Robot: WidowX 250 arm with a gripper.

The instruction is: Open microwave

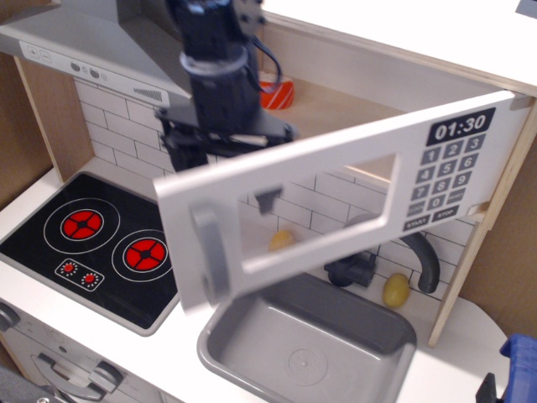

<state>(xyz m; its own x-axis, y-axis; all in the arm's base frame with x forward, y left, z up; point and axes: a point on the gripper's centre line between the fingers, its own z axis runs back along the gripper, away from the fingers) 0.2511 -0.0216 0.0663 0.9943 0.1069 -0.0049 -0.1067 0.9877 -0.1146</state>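
Note:
The microwave (394, 75) of pale wood sits at the upper right. Its white door (336, 158) stands swung well out toward me on its right hinge, tilted down to the left. The grey handle (205, 256) is at the door's free left end, and the black keypad (443, 168) and clock (460, 126) are at the right. My gripper (223, 172) is open and empty behind the door's top left edge. One finger (174, 151) shows above the door, the other (268, 201) through the window. A red and white item (275, 92) lies inside the cavity.
The grey range hood (84, 50) hangs at the upper left over a black stove (101, 243) with red burners. A grey sink (310, 344) lies under the door, with a dark faucet (361, 269) behind. Yellow toys (396, 290) stand by the tiled wall. A blue object (522, 361) is at the lower right.

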